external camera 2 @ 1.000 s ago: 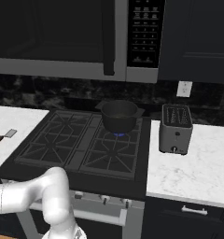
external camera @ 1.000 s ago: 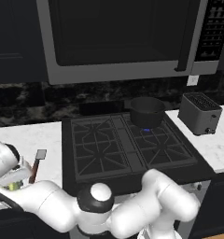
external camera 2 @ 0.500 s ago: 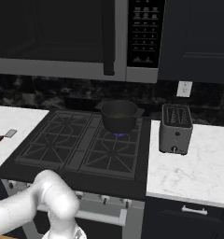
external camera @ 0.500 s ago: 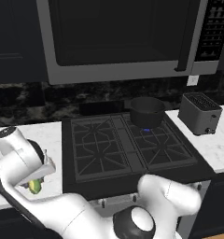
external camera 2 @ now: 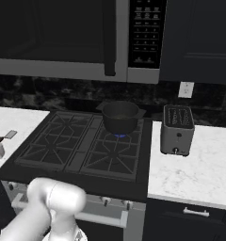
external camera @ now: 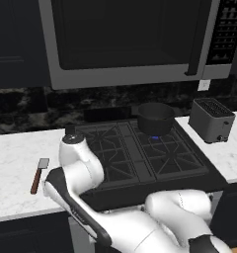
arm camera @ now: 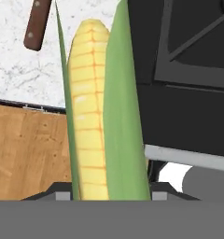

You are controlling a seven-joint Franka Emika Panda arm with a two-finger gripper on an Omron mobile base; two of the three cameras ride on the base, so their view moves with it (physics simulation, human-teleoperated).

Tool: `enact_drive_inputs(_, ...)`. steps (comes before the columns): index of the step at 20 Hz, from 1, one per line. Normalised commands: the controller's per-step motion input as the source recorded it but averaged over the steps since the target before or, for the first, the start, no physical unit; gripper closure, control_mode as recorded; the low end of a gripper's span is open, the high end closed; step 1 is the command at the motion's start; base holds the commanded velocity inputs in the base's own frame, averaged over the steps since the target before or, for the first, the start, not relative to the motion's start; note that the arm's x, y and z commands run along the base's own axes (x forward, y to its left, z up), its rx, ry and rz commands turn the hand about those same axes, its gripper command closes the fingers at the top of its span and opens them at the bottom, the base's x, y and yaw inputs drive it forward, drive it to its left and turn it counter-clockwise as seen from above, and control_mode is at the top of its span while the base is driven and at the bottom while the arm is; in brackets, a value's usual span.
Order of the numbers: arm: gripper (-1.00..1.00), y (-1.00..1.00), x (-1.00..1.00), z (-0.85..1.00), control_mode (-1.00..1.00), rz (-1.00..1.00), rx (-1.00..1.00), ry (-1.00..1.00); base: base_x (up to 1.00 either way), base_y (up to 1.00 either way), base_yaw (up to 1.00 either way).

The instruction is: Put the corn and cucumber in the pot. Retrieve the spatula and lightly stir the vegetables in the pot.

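Corn [arm camera: 97, 116]: yellow cob in bright green husk leaves, standing lengthwise up the middle of the hand view, its base down at 6 o'clock between the dark finger tips, its tapered tip toward 12 o'clock. The hand [arm camera: 109, 198] is clenched on it at the base; the cob hangs clear above the worktop edge, the wooden floor [arm camera: 27, 149] and the front of the range.

Spatula [external camera: 39, 174]: flat light grey blade and reddish-brown handle, lying on the white marble worktop [external camera: 17, 163] at 9 o'clock of the stove in the left base view, blade toward the wall, handle toward the front edge. In the right base view its blade shows at the far left edge [external camera 2: 9, 135]. In the hand view the end of the brown handle [arm camera: 37, 25] lies at 11 o'clock of the cob.

Pot [external camera: 155, 117]: round, dark, straight-sided, on the rear right burner of the black gas stove [external camera: 135, 153], over a small blue flame; seen also in the right base view [external camera 2: 120, 116]. What lies inside cannot be told.

Toaster [external camera 2: 177, 129]: boxy grey, two-slot, on the worktop just beside the stove at 3 o'clock of the pot.

Microwave [external camera: 125, 39]: steel-framed, dark door, mounted above the stove at 12 o'clock.

Arm [external camera: 78, 168]: white, bent low across the front left of the stove.
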Motion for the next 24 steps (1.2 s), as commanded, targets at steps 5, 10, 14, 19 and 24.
enact_drive_inputs(5,1.00,-1.00,0.19,0.04,-1.00,-0.07,0.23,0.04,0.00,0.00,0.00)
enact_drive_inputs(10,1.00,-1.00,0.51,0.06,-1.00,-0.10,0.37,0.08,0.00,0.00,0.00)
enact_drive_inputs(14,1.00,-1.00,0.62,0.19,-1.00,-0.13,0.44,0.09,0.00,0.00,0.00)
enact_drive_inputs(19,1.00,-1.00,0.47,0.63,-1.00,-0.20,0.40,0.00,0.00,0.00,0.00)
enact_drive_inputs(24,1.00,-1.00,0.25,0.69,-1.00,-0.19,0.40,0.01,0.00,0.00,0.00)
